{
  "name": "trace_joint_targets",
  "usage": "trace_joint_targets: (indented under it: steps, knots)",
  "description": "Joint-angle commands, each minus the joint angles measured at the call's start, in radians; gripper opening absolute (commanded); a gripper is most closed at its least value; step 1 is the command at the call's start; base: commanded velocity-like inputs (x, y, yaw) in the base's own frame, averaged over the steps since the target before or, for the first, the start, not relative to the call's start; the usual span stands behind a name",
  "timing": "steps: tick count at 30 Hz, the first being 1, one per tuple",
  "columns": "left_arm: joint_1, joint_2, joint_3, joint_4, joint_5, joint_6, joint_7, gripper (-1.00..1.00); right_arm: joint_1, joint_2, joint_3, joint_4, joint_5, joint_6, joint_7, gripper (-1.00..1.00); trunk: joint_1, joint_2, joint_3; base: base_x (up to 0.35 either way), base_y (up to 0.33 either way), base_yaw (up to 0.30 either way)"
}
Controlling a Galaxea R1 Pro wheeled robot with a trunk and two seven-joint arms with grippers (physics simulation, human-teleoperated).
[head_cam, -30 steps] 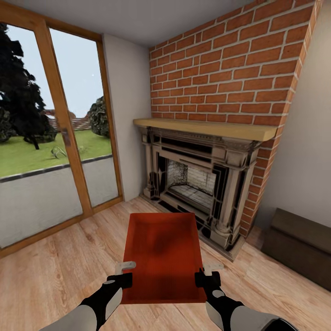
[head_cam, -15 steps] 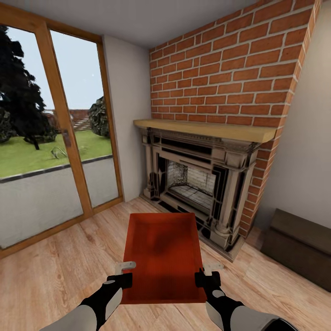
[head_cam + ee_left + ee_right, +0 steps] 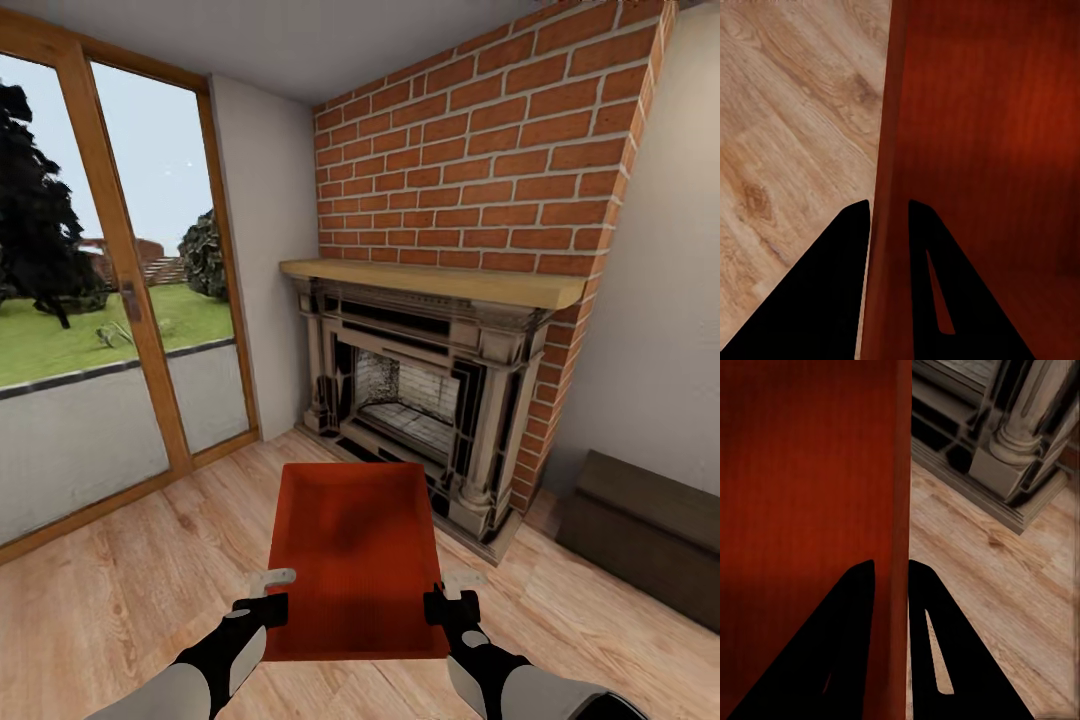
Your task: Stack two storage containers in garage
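Living-room surroundings frame the moment: a pale plank floor [image 3: 120, 590], a brick chimney [image 3: 500, 160] over an ornate fireplace [image 3: 420, 400], glass doors [image 3: 110, 320] on the left and a low brown bench [image 3: 640, 530] at the right. Compared with half a second ago, the whole background has slid a little leftward in the head view: the door frame sits nearer the picture's left edge, and more of the white wall beside the chimney shows. The red bin [image 3: 352, 555] and both arms keep the same place in the picture, so this reads as the robot's body turning, not the bin moving.

The bin is held level in front of the robot, above the floor, open side up. The left gripper [image 3: 262, 592] pinches the bin's left wall, one finger on each side of it, as the left wrist view shows [image 3: 889, 214]. The right gripper [image 3: 452, 592] is clamped the same way on the right wall [image 3: 891, 574].

Judging from this, the carry has begun with a slow turn toward the fireplace; the garage is not yet reached, and the grip looks steady enough for travel.
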Motion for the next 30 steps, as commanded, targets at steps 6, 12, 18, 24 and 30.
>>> trace_joint_targets:
  steps: [6, 12, 18, 24, 30]
  knots:
    - [0.0, 0.0, 0.027, -0.005, -0.007, 0.005, 0.011, -1.0, -0.001, 0.003, -0.047, -0.001, 0.003, 0.0, -0.001, -1.0, 0.0, -0.001, 0.0, 0.0, 0.0, -0.261]
    - [0.0, 0.0, 0.027, -0.004, -0.007, 0.005, 0.011, -1.0, -0.001, 0.003, -0.047, -0.001, 0.003, 0.0, -0.001, -1.0, 0.0, -0.001, 0.002, 0.0, 0.0, -0.277]
    - [0.0, -0.001, 0.027, -0.002, -0.007, 0.005, 0.011, -1.0, -0.001, 0.002, -0.047, -0.001, 0.003, 0.0, -0.001, -1.0, 0.0, -0.001, 0.005, 0.0, 0.0, -0.277]
    - [0.0, -0.001, 0.027, 0.003, -0.008, 0.005, 0.011, -1.0, -0.001, 0.002, -0.047, -0.001, 0.003, 0.0, -0.001, -1.0, 0.0, -0.001, 0.008, 0.0, 0.0, -0.277]
    - [0.0, 0.0, 0.027, 0.005, -0.007, 0.005, 0.011, -1.0, -0.001, 0.002, -0.047, -0.001, 0.003, 0.0, -0.001, -1.0, 0.0, -0.001, 0.011, 0.0, 0.0, -0.277]
